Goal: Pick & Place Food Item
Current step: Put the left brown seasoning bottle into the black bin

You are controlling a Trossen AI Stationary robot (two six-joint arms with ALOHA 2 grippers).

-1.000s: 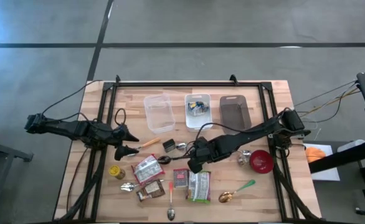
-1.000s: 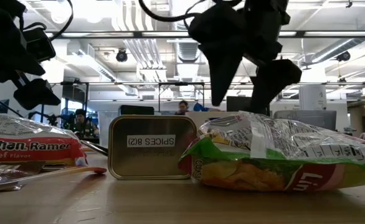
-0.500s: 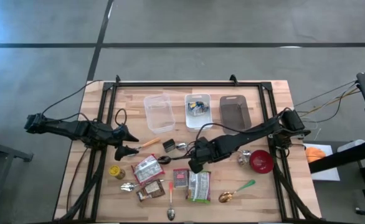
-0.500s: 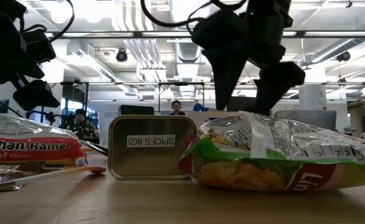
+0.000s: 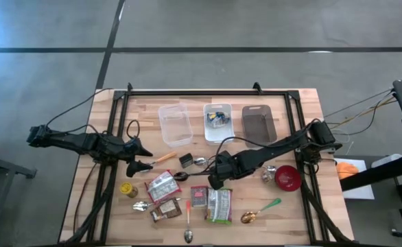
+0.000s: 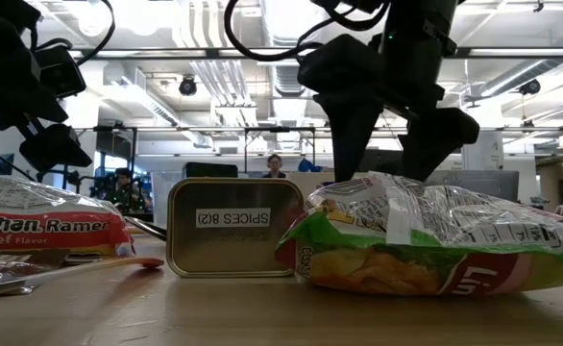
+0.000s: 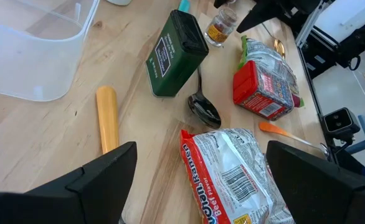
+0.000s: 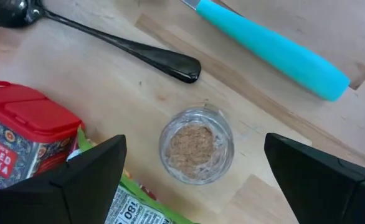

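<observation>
Spice jar (image 8: pixel 197 144): small glass, brown powder, upright on the table just beside the green packet (image 5: pixel 220 204), dead centre between my right gripper's (image 5: pixel 212 181) wide-apart jaws. Change: I have sunk lower over it. Not yet gripped. Left gripper (image 5: pixel 141 156): jaws apart, idle near the ramen (image 7: pixel 229 177).

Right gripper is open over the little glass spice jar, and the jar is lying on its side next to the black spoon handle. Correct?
Not quite. The right gripper is open over the glass spice jar, but the jar stands upright: the right wrist view looks straight down its mouth at the brown spice inside. The black spoon handle does lie beside it.
</observation>
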